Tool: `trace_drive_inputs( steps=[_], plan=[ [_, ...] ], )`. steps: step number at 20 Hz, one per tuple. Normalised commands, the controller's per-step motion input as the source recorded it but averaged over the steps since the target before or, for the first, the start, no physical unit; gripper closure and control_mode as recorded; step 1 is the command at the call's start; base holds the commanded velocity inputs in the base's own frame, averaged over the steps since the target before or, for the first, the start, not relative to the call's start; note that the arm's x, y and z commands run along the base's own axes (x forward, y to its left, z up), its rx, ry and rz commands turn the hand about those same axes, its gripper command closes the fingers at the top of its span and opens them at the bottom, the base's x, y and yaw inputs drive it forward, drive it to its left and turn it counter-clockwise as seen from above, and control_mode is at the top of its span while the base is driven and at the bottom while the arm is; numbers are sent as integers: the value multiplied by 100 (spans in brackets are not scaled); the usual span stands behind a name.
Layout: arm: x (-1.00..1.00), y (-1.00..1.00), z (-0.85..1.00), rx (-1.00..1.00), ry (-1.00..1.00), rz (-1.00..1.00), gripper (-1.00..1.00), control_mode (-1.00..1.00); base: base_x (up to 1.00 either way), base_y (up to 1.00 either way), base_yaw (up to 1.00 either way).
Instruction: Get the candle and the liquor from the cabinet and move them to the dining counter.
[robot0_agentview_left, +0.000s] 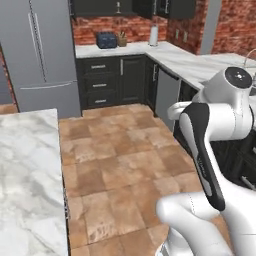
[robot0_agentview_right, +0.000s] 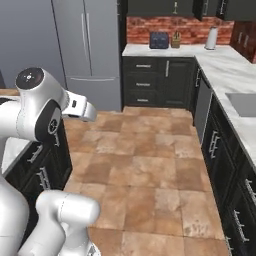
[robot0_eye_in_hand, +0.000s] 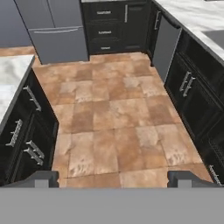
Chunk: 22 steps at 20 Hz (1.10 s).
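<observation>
Fingers (robot0_eye_in_hand: 43, 178) spread wide, holding nothing. Open tile floor (robot0_eye_in_hand: 113, 113) runs between the marble tabletop (robot0_agentview_left: 27, 175) edge and dark drawer cabinets (robot0_eye_in_hand: 192, 96).

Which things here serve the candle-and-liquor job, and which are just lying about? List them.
Job:
- gripper, open, holding nothing
- dark wall cabinets, doors shut
- marble island top, possibly the dining counter

Lying about:
- fridge
- toaster
- paper towel roll
- sink
</observation>
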Motion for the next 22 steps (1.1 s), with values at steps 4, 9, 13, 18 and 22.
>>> trace_drive_inputs(
  steps=[4,9,13,18,22],
  plan=[
    [0,0,0,0,0,0,-100,100,100,-4,3],
    [0,0,0,0,0,0,-100,100,100,-43,1],
    [0,0,0,0,0,0,-100,100,100,-35,6],
    [0,0,0,0,0,0,-100,100,100,-25,5],
    [0,0,0,0,0,0,-100,100,100,-28,6]
  ],
)
